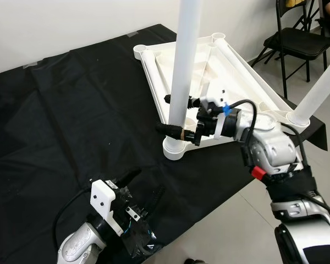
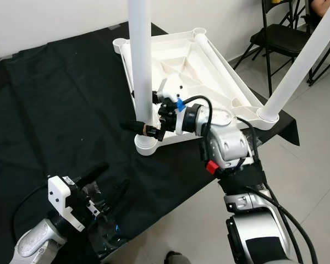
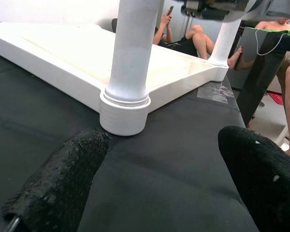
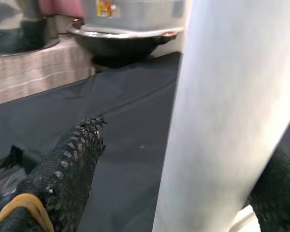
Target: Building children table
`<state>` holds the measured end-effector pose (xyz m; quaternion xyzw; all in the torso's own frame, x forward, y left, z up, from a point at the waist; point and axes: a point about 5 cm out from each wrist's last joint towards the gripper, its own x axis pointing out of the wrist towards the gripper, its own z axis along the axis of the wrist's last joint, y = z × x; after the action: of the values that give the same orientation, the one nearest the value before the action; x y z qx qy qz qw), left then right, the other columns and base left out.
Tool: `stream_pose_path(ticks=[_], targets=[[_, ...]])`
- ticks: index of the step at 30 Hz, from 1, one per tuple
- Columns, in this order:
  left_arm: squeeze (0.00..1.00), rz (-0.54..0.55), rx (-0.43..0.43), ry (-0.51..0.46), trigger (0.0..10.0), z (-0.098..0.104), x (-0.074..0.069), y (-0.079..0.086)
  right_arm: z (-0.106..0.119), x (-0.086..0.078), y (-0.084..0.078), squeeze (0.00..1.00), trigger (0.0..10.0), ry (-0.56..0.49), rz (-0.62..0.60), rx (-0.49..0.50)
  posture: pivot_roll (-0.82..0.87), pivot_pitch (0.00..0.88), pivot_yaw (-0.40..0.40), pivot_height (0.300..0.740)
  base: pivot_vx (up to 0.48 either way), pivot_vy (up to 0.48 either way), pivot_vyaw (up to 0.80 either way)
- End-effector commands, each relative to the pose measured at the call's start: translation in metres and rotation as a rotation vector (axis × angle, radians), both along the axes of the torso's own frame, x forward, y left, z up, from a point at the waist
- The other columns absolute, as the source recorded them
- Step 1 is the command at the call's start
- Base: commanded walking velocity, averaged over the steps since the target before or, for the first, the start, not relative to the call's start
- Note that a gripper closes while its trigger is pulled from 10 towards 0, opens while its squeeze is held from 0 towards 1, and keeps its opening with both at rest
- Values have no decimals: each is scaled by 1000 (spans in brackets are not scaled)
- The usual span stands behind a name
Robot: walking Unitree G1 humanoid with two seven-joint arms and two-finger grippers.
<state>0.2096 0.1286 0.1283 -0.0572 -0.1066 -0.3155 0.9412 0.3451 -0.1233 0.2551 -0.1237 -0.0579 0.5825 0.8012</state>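
Table top: the white table top [image 1: 209,66] lies upside down on the black cloth [image 1: 71,110], toward the robot's right and far side, one corner reaching the cloth's right edge.
Near leg: the near leg [image 1: 184,66] stands upright in the corner socket [image 1: 175,147] closest to the robot; its long axis runs straight up, out of the top of the head views.
Key relation: the right gripper [image 1: 176,115] reaches in from the right, level with the leg's lower part, one finger [image 4: 67,164] on each side of the tube. From the right wrist view the leg sits between the fingers and a gap shows on at least one side, so it looks straddled, and a firm clamp cannot be confirmed.
Nearer arm: the right one, already at the leg; seating or twisting it down into the socket would fall to it.
Left gripper: the left gripper [image 1: 126,190] hangs low over the cloth, near the robot, fingers spread apart and holding nothing; its wrist view looks straight at the socket, which lies ahead and well apart.
Count, legs: two standing, the near leg and a second leg [image 1: 319,91] at the right corner, tilted in view.
Count, open sockets: two, at the far corners.
Surroundings: a black folding chair [image 1: 297,44] stands on the floor beyond; a person's legs show in the left wrist view.
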Motion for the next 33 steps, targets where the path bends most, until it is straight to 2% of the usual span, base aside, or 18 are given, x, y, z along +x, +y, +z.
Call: stream_pose_path(ticks=[1, 3, 4, 7, 8, 15, 20, 23, 24, 25, 26, 27, 28, 29, 30, 31, 32, 33], targets=[[0, 5, 10, 21, 10000, -5, -4, 1, 6, 3, -2, 0, 10000, -14, 27, 6, 55, 181, -13, 740, 0, 0, 0], [0, 5, 11, 21, 10000, -5, -4, 1, 7, 3, -3, 0, 10000, -17, 26, 8, 55, 181, -13, 740, 0, 0, 0], [0, 7, 11, 23, 10000, -5, -4, 2, 9, 4, -5, 0, 5176, -5, 64, 12, 53, 184, -11, 740, 0, 0, 0], [0, 6, 11, 23, 10000, -5, -4, 2, 9, 5, -6, 0, 5176, -5, 75, 9, 53, 184, -11, 740, 0, 0, 0], [0, 6, 11, 23, 10000, -5, -4, 2, 9, 6, -7, 0, 196, -6, 82, 6, 53, 184, -11, 740, 0, 0, 0], [0, 3, 10, 24, 10000, -4, -4, 1, -4, 5, -24, 0, 0, 35, 58, 8, 52, 197, -7, 740, 0, 0, 0], [0, 2, 8, 24, 10000, -4, -3, 1, -11, 2, -29, 0, 0, 54, 40, 13, 51, 199, -5, 740, 0, 0, 0], [0, 1, 8, 24, 10000, -3, -3, 3, -32, -4, -34, 0, 0, 99, -36, 34, 46, 204, 3, 740, 0, 0, 0], [0, 1, 8, 24, 10000, -3, -3, 3, -32, -4, -34, 0, 0, 99, -36, 34, 46, 204, 3, 740, 0, 0, 0], [0, 2, 7, 25, 10000, -3, -3, 5, -52, -5, -24, 0, 0, 135, -180, 76, 24, 214, 10, 740, 0, 0, 0], [0, 2, 7, 25, 10000, -3, -3, 5, -52, -5, -24, 0, 0, 135, -180, 76, 24, 214, 10, 740, 0, 0, 0], [0, 2, 4, 27, 10000, -3, -3, 6, -63, -3, -17, 0, 0, 129, -385, 116, 21, 219, 15, 740, 0, 0, 0], [0, 1, 2, 28, 10000, -2, -3, 7, -69, -2, -14, 0, 0, 123, -532, 143, 21, 221, 16, 740, 0, 0, 0], [0, 1, 0, 28, 10000, -2, -3, 7, -72, -1, -13, 0, 0, 116, -619, 158, 21, 221, 16, 740, 0, 0, 0], [0, 1, 0, 28, 10000, -2, -3, 7, -72, -1, -13, 0, 0, 116, -619, 158, 21, 221, 16, 740, 0, 0, 0], [0, 0, 1, 29, 10000, -2, -3, 8, -79, -16, 1, 0, 0, 120, -718, 206, 12, 224, 11, 740, 0, 0, 0], [0, -1, 2, 29, 10000, -2, -4, 8, -80, -28, 8, 0, 0, 125, -769, 242, 12, 224, 11, 740, 0, 0, 0], [0, -1, 3, 30, 10000, -2, -3, 8, -84, -36, 17, 0, 0, 146, -785, 237, 13, 219, 21, 740, 0, 0, 0]])
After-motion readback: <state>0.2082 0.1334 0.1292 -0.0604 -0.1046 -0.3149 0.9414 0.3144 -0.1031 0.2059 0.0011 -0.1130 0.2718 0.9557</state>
